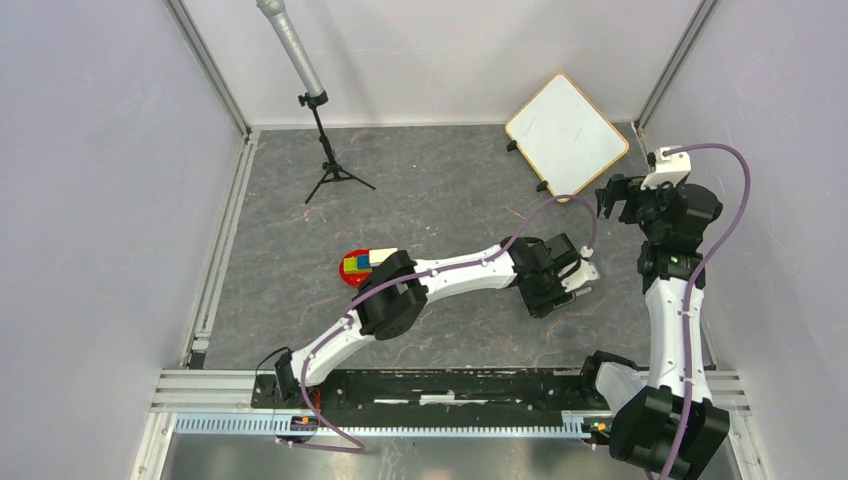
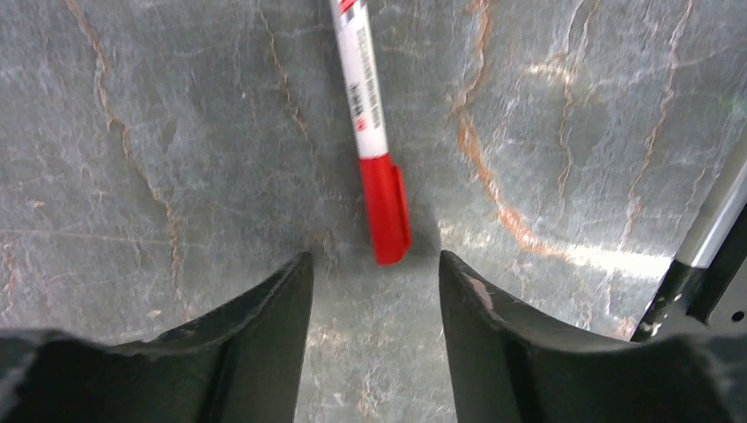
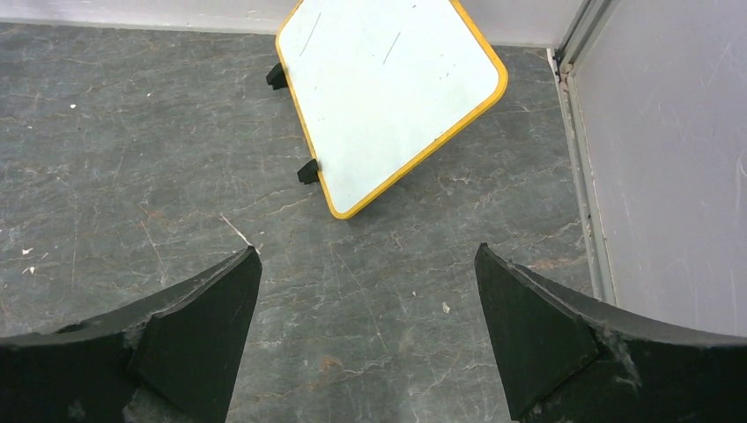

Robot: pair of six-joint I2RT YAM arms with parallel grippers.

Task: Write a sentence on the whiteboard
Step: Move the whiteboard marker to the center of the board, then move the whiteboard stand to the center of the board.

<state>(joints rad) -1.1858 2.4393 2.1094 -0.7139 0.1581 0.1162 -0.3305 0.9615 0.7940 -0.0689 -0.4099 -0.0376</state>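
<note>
The left end effector (image 2: pixel 374 264) is spread apart, with the red pen (image 2: pixel 370 132) lying just past it (the whiteboard (image 3: pixel 388 97) is blank). Go forward, then squeeze the pen's middle.

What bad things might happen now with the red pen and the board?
The red pen lies just past the left hand's open fingers, so a grab may catch only its cap and slip. The cap is still on, so it cannot write. The whiteboard sits on small feet and might slide when pressed.
</note>
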